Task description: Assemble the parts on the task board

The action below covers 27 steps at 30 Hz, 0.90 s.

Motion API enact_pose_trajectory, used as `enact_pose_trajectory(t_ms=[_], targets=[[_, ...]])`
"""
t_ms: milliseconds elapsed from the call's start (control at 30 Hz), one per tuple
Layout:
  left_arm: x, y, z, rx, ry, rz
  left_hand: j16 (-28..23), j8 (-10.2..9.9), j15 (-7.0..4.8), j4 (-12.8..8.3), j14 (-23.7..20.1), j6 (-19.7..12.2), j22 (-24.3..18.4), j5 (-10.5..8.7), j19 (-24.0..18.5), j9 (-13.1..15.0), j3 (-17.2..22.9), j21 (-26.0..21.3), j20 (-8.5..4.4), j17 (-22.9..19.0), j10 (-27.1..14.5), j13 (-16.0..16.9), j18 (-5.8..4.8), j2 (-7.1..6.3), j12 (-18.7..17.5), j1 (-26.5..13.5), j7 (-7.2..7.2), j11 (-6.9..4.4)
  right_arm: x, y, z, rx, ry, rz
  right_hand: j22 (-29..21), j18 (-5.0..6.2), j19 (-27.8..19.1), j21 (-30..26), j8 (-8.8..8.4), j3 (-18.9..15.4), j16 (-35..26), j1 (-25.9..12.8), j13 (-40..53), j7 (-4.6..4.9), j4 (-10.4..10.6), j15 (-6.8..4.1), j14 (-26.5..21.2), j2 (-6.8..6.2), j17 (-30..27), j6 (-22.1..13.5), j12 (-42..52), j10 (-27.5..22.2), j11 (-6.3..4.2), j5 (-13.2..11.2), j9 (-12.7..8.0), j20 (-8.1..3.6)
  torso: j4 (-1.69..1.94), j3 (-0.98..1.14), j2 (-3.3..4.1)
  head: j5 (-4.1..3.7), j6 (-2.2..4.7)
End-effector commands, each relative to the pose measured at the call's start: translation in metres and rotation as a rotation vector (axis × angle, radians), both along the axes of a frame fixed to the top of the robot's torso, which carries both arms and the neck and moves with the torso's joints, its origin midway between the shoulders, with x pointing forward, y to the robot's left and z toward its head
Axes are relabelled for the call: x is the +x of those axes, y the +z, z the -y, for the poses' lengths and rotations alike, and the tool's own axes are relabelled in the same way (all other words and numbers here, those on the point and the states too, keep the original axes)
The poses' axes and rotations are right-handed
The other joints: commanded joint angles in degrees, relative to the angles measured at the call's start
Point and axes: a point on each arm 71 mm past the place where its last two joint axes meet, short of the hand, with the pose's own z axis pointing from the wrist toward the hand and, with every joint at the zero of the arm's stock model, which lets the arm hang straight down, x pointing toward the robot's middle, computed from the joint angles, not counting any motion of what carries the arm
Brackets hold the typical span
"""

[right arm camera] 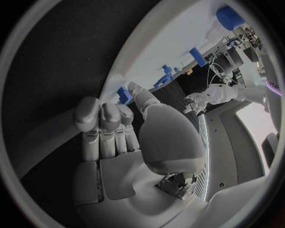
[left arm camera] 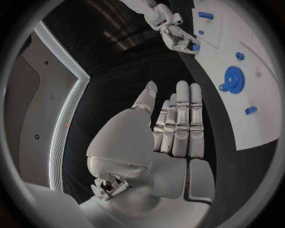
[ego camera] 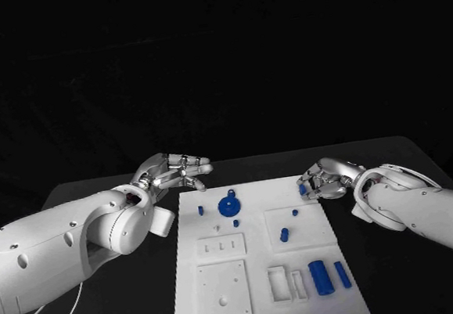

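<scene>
The white task board (ego camera: 265, 310) lies in the middle of the black table. At its far right edge my right hand (ego camera: 327, 178) has its fingers curled, and its thumb and a finger pinch a small blue part (ego camera: 303, 189) (right arm camera: 123, 94) (left arm camera: 194, 47). I cannot tell whether that part is lifted off the board. My left hand (ego camera: 172, 171) (left arm camera: 172, 128) hovers beyond the board's far left corner, fingers straight and apart, holding nothing. A blue gear (ego camera: 230, 205) (left arm camera: 233, 76) and a small blue peg (ego camera: 201, 209) (left arm camera: 251, 110) stand at the far end of the board.
Two small blue pieces (ego camera: 284, 235) lie on a raised white plate right of the board's middle. Two blue cylinders (ego camera: 320, 277) lie near the front right beside a white frame (ego camera: 281, 284). White plates with holes (ego camera: 224, 290) occupy the board's left half.
</scene>
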Motion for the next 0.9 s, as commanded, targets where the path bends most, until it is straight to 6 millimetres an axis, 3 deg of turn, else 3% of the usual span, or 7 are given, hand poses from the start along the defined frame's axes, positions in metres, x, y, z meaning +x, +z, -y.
enact_pose_trajectory(t_ms=[33, 500, 700, 900], targets=[[-0.0006, 0.0009, 0.0026, -0.004, -0.019, 0.006, -0.07, 0.02, 0.09, -0.23, -0.3, 0.08, 0.07, 0.28, -0.22, 0.05, 0.04, -0.17, -0.08, -0.06, 0.19, 0.07, 0.66, 0.06, -0.1, 0.17, -0.11, 0.04, 0.0001, -0.001, -0.0014, 0.005, 0.009, -0.003, 6.81, -0.23, -0.24, 0.36, -0.12, 0.48, 0.41, -0.38, 0.07, -0.13, -0.06, 0.05, 0.01, 0.17, 0.08, 0.49, 0.38, -0.1, 0.0, -0.3, -0.04, -0.05, -0.03, 0.02, -0.02, 0.04, 0.01], [-0.0006, 0.0008, 0.0025, -0.003, -0.02, 0.005, -0.03, 0.02, 0.12, -0.23, -0.31, 0.05, 0.14, 0.26, -0.16, 0.06, 0.02, -0.22, -0.07, -0.03, -0.1, 0.07, 0.68, 0.11, -0.11, 0.13, -0.08, 0.12, 0.0004, -0.0024, -0.0011, 0.003, 0.002, -0.005, 6.9, -0.3, -0.15, 0.92, -0.12, 3.55, 0.77, -1.05, 0.36, -0.55, -0.33, -0.12, 0.19, 0.87, 0.52, 2.74, 0.76, 0.1, -0.27, -2.67, -0.02, -0.2, -0.11, 0.13, -0.02, 0.18, 0.14], [-0.0006, 0.0008, 0.0023, -0.003, -0.02, 0.005, -0.02, 0.02, 0.13, -0.25, -0.28, 0.05, 0.14, 0.29, -0.16, 0.05, 0.01, -0.23, -0.06, -0.03, -0.25, 0.07, 0.68, 0.08, -0.11, 0.15, -0.06, 0.15, 0.0004, -0.0025, -0.0017, 0.003, 0.001, -0.002, 6.92, -0.43, -0.12, 1.12, -0.1, 5.25, 0.9, -1.06, 0.5, -1.27, -0.19, -0.42, 0.25, 1.47, 0.74, 5.19, 0.85, 0.19, -0.69, -5.45, 0.12, -0.46, -0.11, 0.13, -0.03, 0.12, 0.12], [-0.0006, 0.0008, 0.0025, -0.003, -0.021, 0.005, -0.03, 0.02, 0.15, -0.24, -0.3, 0.04, 0.15, 0.27, -0.15, 0.05, 0.0, -0.23, -0.04, -0.03, -0.35, 0.07, 0.7, 0.08, -0.1, 0.14, -0.06, 0.17, 0.0008, -0.0024, -0.0023, 0.006, -0.01, 0.007, 6.97, -0.58, -0.04, 1.39, -0.05, 5.7, 1.05, -1.3, 0.69, -1.9, 0.2, -0.68, 0.41, 1.72, 0.98, 7.29, 1.04, 0.5, -1.03, -5.98, 0.26, -0.72, -0.12, 0.12, -0.02, 0.04, 0.09]])
